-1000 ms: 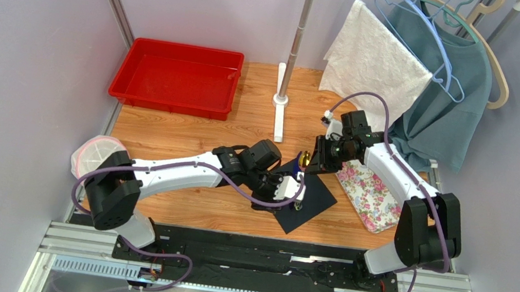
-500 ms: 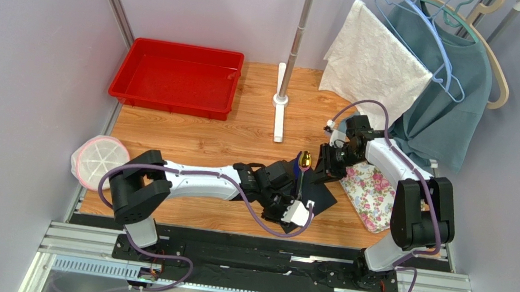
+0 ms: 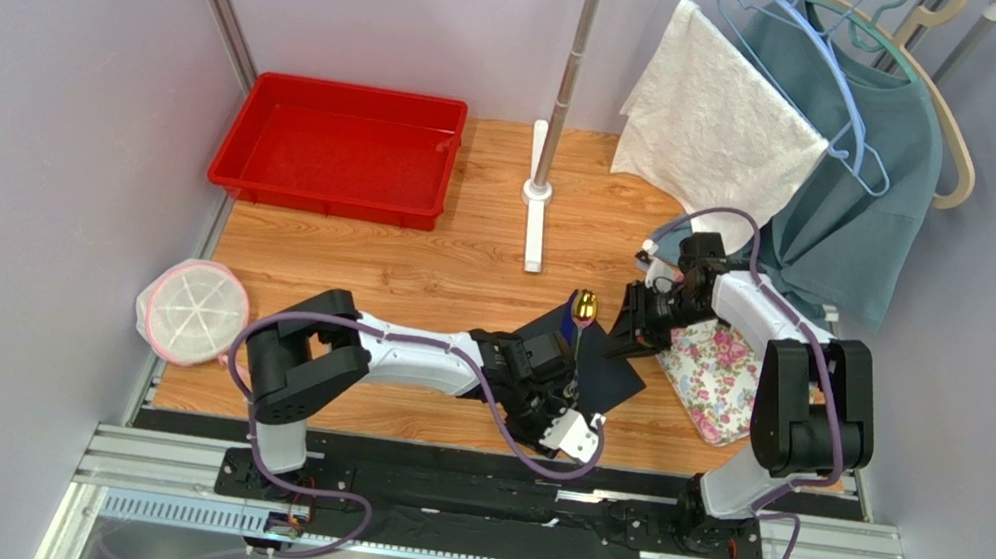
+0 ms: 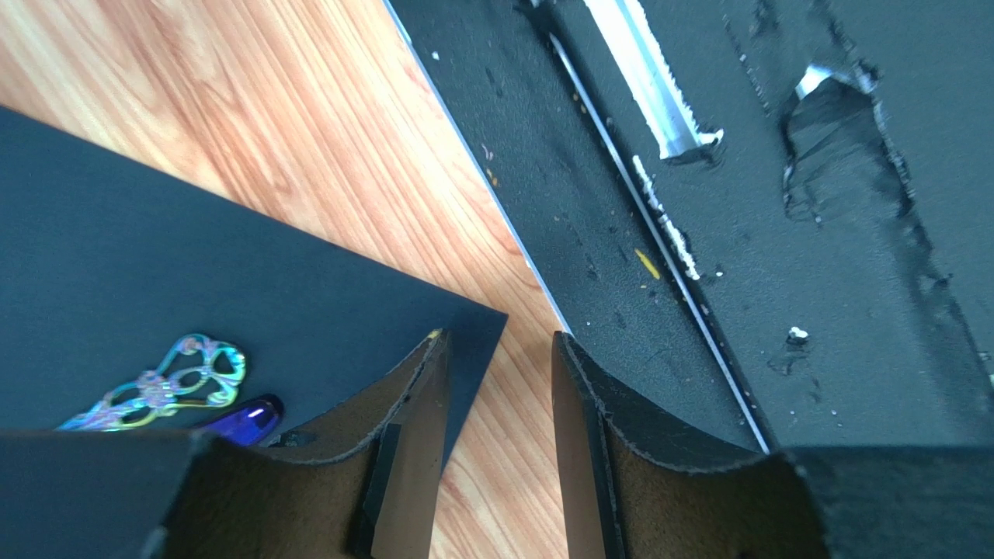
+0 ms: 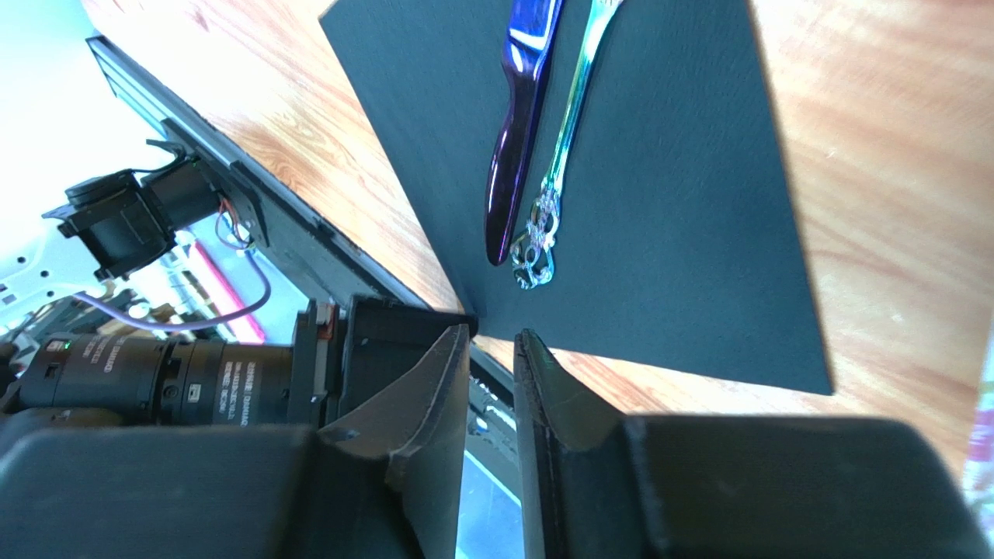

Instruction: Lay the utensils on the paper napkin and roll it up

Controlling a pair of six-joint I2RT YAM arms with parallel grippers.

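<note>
Just beyond the left gripper [image 4: 499, 340] tips: near corner of the paper napkin [image 4: 175, 268], flat on the wooden table [image 4: 350, 151]. Jaws apart, empty; one finger overlaps that corner. Ahead of the right gripper [image 5: 492, 334], the utensils [image 5: 522, 117] lie side by side on the sheet. Its jaws are a thin slit apart, with nothing seen between.

Placing looks done; rolling not begun. Next: pinch a corner, fold it over the handles. Black base rail [image 4: 723, 233] runs close beside the left gripper, so little room there.
</note>
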